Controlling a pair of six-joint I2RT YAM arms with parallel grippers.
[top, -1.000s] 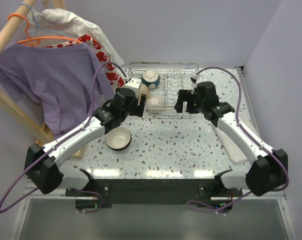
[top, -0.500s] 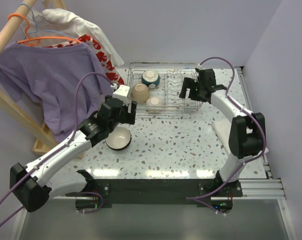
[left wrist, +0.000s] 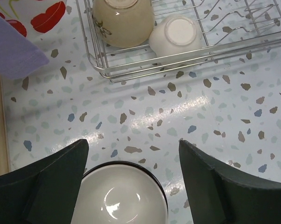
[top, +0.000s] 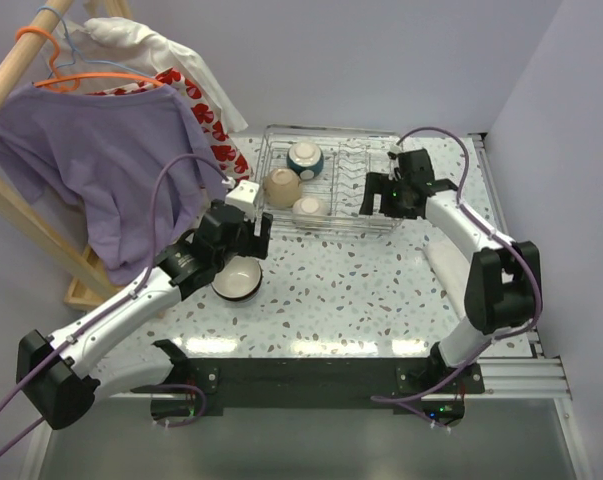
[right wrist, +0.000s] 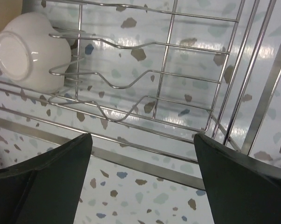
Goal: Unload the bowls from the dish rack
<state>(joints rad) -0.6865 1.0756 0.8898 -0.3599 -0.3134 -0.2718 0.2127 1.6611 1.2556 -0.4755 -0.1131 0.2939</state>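
Bowls first, from my left: a dark-rimmed bowl [top: 237, 279] sits upright on the speckled table [top: 361, 290], outside the dish rack [top: 331, 128]. My left gripper [top: 243, 238] hangs just above it with fingers spread wide and nothing between them. The left wrist view [left wrist: 133, 144] places that bowl [left wrist: 119, 196] right under the gap between the fingers, pale inside up. Off the left finger's outer side I see a purple shirt [left wrist: 10, 51], which in the overhead view hangs from a hanger [top: 91, 150].

Ahead of the left fingertips is the rack's near corner [left wrist: 103, 70], with a tan bowl [left wrist: 124, 21] touching a white bowl [left wrist: 177, 35], both tipped base-outward. Only the overhead camera shows the third one in the rack, a teal-and-white bowl [top: 305, 158], beyond the tan [top: 281, 187] and white [top: 308, 208] ones.

My right gripper [top: 381, 197] hovers over the rack's right half, jaws wide apart and empty. Its wrist view [right wrist: 142, 137] looks down through wavy wires and the near rail [right wrist: 131, 161] to the table. It catches the white bowl [right wrist: 30, 51], lying base toward the lens, ahead of the left finger, and part of the tan bowl.
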